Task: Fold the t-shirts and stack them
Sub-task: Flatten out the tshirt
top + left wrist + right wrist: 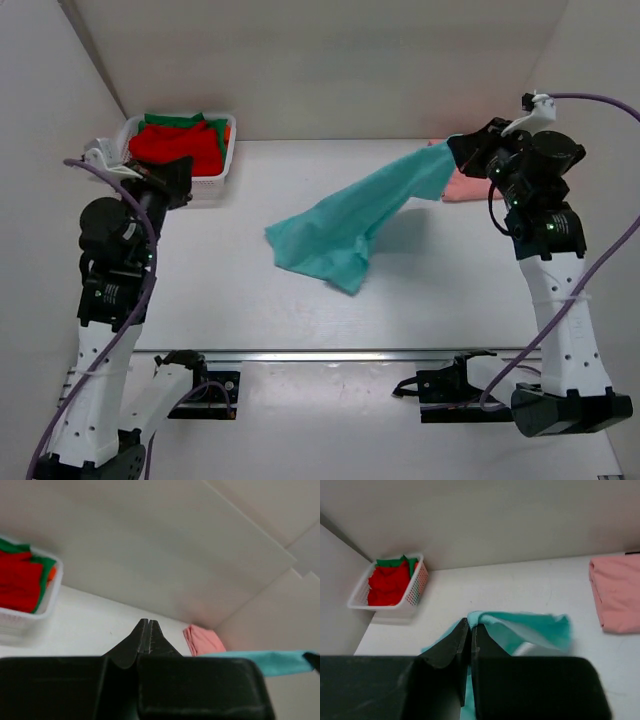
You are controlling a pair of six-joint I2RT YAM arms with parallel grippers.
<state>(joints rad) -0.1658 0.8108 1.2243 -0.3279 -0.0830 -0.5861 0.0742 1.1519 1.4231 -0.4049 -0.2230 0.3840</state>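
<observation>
Two grippers, both closed. The right gripper (458,152) pinches one end of the teal shirt (340,225) and holds it up, the rest draping down to the middle of the table (200,290). The left gripper (149,623) grips nothing, near the basket (226,168). A red shirt (175,145), green shirt (172,120) and orange shirt (228,130) lie in the basket. A pink shirt (615,592) lies folded at the far right.

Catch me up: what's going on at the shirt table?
The right gripper is shut on one end of the teal t-shirt, holding it up at the far right while the rest drapes down to the middle of the table. The left gripper is shut on nothing, by the white basket, which holds red, green and orange shirts. A salmon pink shirt lies folded at the far right.
</observation>
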